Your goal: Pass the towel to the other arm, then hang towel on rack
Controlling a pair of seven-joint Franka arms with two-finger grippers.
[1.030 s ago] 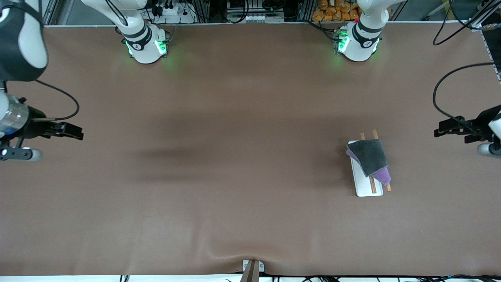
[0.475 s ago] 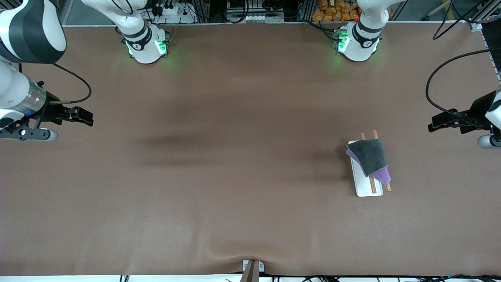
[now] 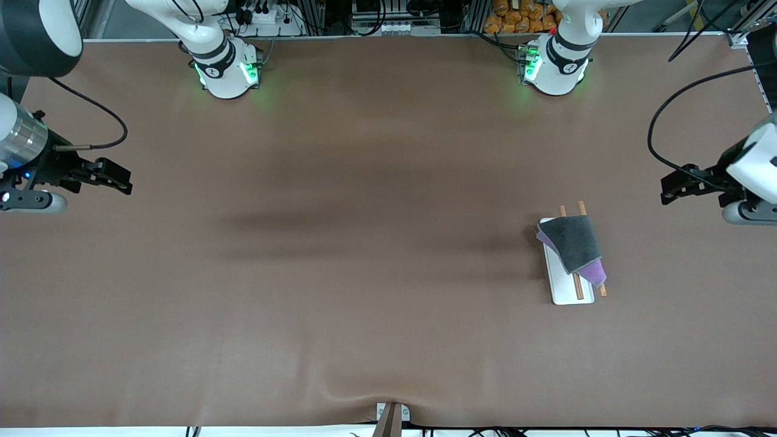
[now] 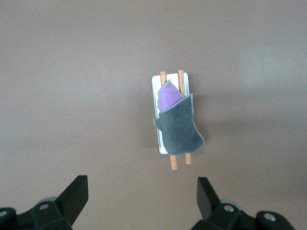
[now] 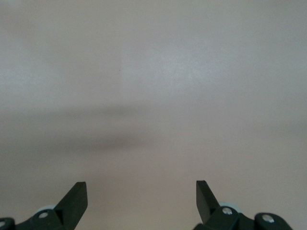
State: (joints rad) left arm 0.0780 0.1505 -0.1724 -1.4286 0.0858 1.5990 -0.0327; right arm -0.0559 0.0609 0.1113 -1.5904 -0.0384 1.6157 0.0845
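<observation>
Toward the left arm's end of the table: towel [image 3: 573, 246] draped over the rack [image 3: 561, 291], grey face up.
Purple corner hangs past one rod; loose drape could slip off if nudged. Left gripper [image 3: 668, 189] empty, fingers spread, near the table's end edge; right gripper [image 3: 124, 179] likewise, waiting at the other end edge.

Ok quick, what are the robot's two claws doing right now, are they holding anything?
Left gripper: open, empty, over the table at its own end.
Right gripper: open, empty, over the table at its own end.
</observation>
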